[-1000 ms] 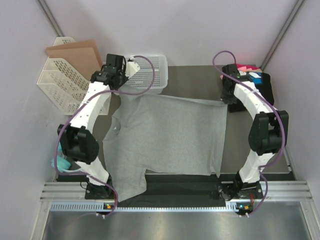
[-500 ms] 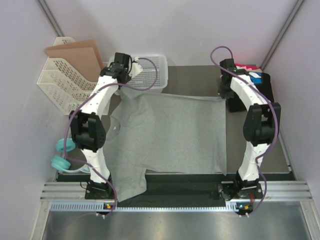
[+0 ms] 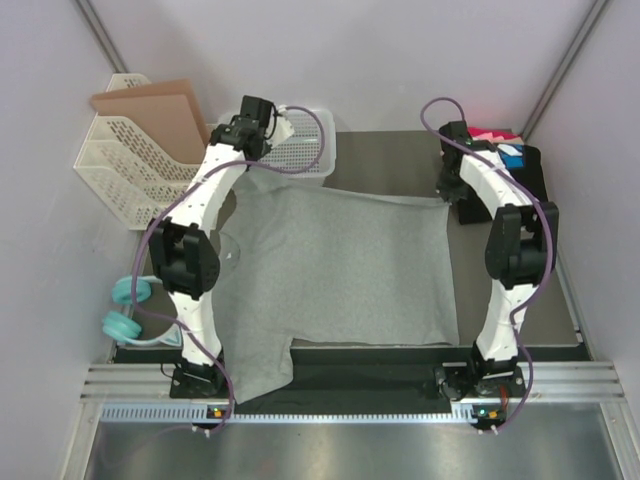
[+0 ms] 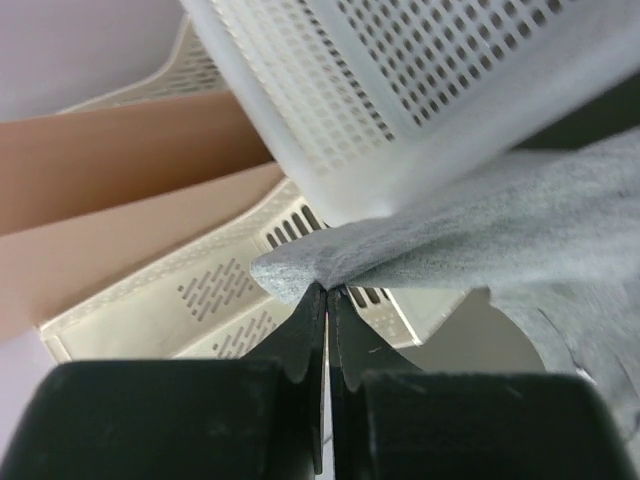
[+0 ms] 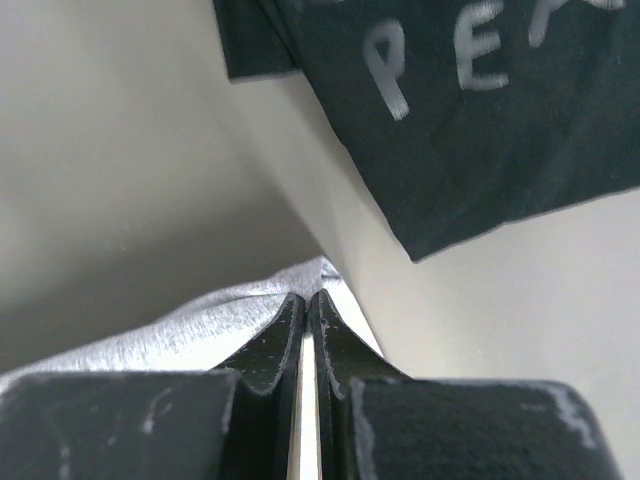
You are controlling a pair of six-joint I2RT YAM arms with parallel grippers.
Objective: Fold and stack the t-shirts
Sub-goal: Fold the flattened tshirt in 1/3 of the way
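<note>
The light heather-grey t-shirt (image 3: 335,270) lies spread on the table with its far edge held up, one sleeve hanging toward the near edge. My left gripper (image 3: 243,183) is shut on its far left corner, next to the white basket; the left wrist view shows the cloth (image 4: 470,235) pinched at the gripper's tips (image 4: 327,290). My right gripper (image 3: 448,197) is shut on the far right corner; the right wrist view shows the grey cloth (image 5: 190,325) at its tips (image 5: 305,297). Folded black, blue and pink shirts (image 3: 510,155) are stacked at the far right, with the black one (image 5: 480,110) beside my right gripper.
A white perforated basket (image 3: 300,145) stands at the back, just beyond the left gripper. A cream file rack (image 3: 125,170) with brown card (image 3: 155,105) stands at the far left. Teal headphones (image 3: 125,310) lie at the left edge. Grey walls close in on both sides.
Both grippers have carried the shirt's far edge further back, the left one also slightly right, pulling the cloth flatter. The left arm has swung toward the basket.
</note>
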